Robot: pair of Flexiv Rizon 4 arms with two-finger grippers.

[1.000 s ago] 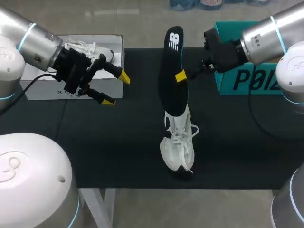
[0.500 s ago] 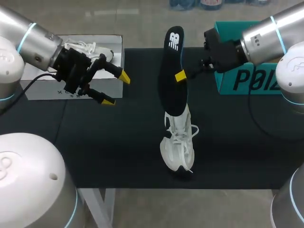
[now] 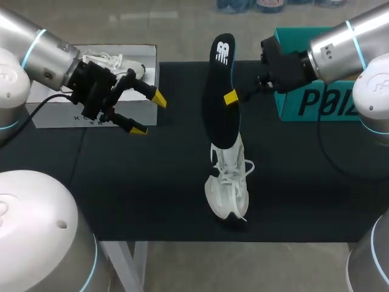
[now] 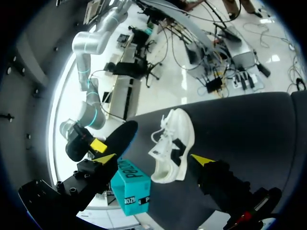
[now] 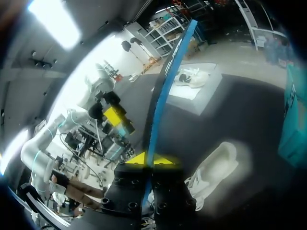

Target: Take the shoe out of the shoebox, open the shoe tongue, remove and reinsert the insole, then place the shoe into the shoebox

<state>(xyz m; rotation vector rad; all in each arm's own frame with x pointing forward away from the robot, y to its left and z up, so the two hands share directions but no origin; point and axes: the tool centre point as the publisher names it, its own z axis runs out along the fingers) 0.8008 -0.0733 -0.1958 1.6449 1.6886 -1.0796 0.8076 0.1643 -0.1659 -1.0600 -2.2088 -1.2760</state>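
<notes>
- Black mat over the whole bench, and the teal shoebox sits at the far right edge. Off at the far left is a pale open shoebox with a second white shoe in it.
- Our right end effector is pinched on the long edge of the black insole, about mid-length, holding it up on end over the middle of the mat.
- The white shoe rests on the mat right under it, laces loose. From the head view the insole's lower end overlaps the shoe's opening, but we can't tell whether it's actually inside or just above it.
- Our left end effector hangs over the mat near that pale shoebox with its fingers spread and nothing in them, well apart from the shoe.
- Handling guess: the insole looks like thin foam, so it's light and bendy. With a mid-edge pinch the free ends will probably flop, and a hold nearer the heel end might steer the toe end in better.
- The shoe looks light with a soft knit upper, so we reckon it'll slide or tip when pushed. The open left end effector could brace it at the heel collar or hold the tongue back.
- Writing-wise, there's a white logo near the insole's top end and big dark lettering on the box side. Both show up fine, but we're not spelling them out.
</notes>
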